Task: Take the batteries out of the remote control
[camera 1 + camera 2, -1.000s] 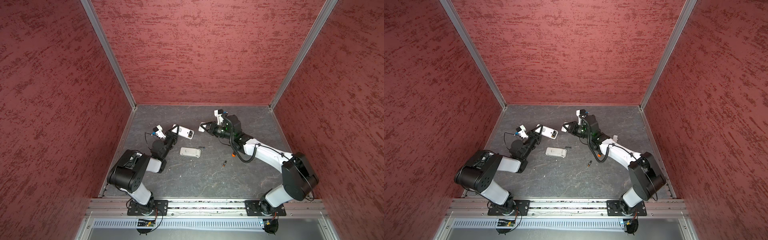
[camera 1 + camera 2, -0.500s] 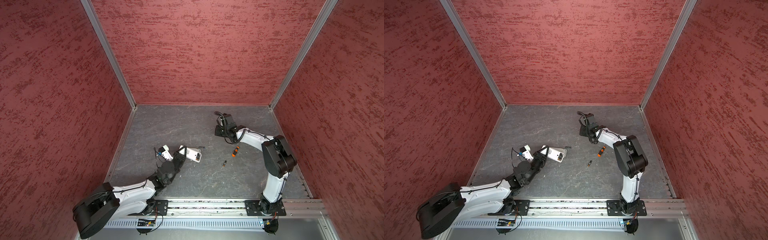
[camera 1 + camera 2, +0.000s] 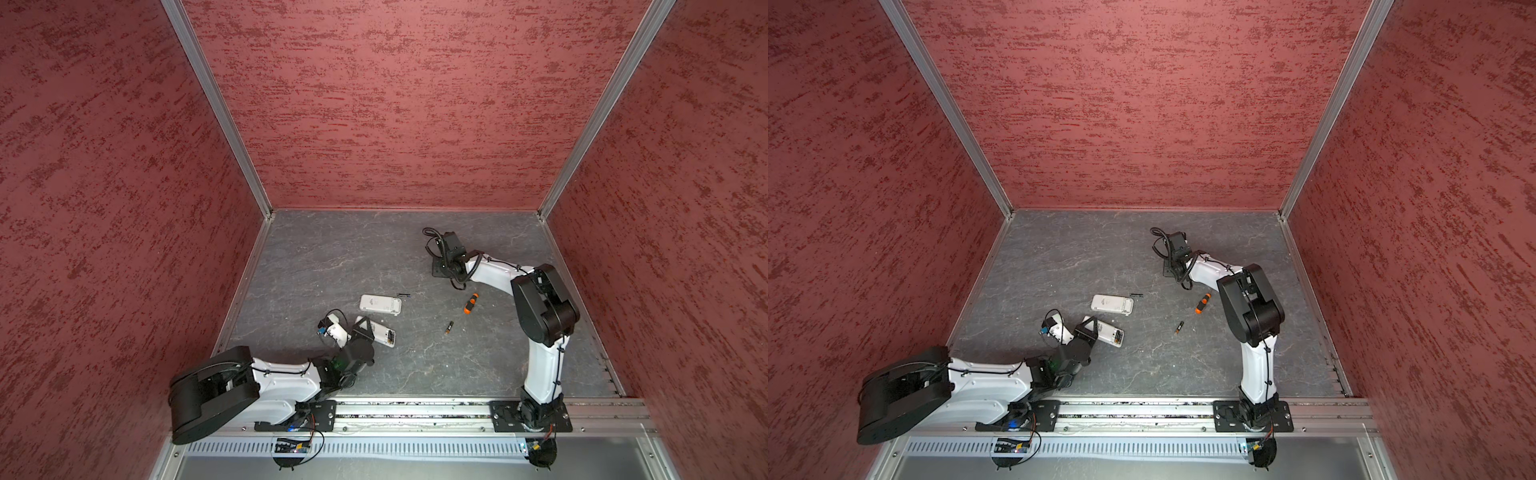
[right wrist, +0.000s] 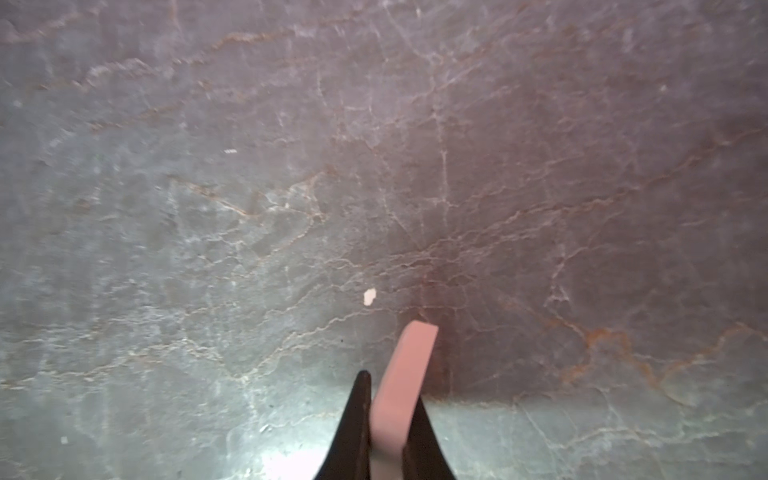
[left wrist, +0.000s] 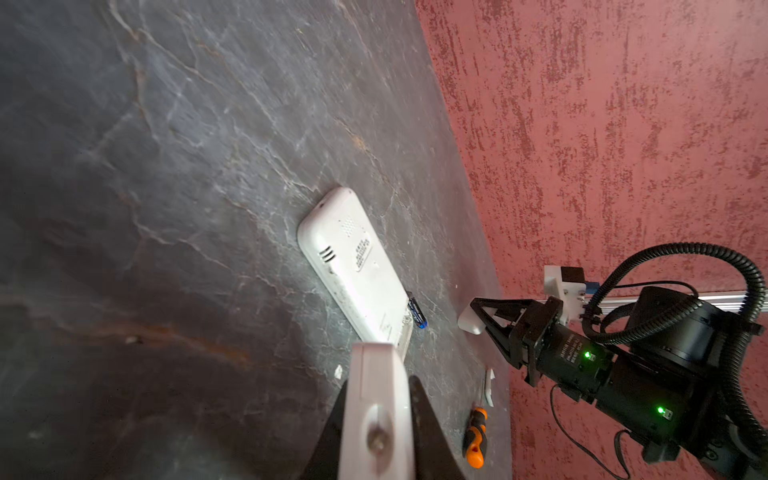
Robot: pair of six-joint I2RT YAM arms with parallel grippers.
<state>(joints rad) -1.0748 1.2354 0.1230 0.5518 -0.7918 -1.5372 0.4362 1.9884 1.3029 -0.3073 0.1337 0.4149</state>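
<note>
Left wrist view: the left claw [image 5: 380, 390] is clamped tight on a white remote [image 5: 374, 419], gripping it across its thin sides. Ahead of it a second remote [image 5: 353, 266] lies back up on the grey table [image 5: 166, 208]. A blue-tipped battery [image 5: 417, 316] rests just beside one end of that remote, near the left claw but not touching it.

In both top views a gold-tipped battery [image 3: 449, 327] lies alone on the table to the right of the left claw and near the orange screwdriver [image 3: 470, 303], apart from both claws. The right claw [image 3: 440, 272] points down at the far side of the table, well away from both batteries. Its jaws stand narrow, pinching a small pale cover [image 4: 405, 365]. Whether anything sits inside the held remote's open end, I cannot tell.
</note>
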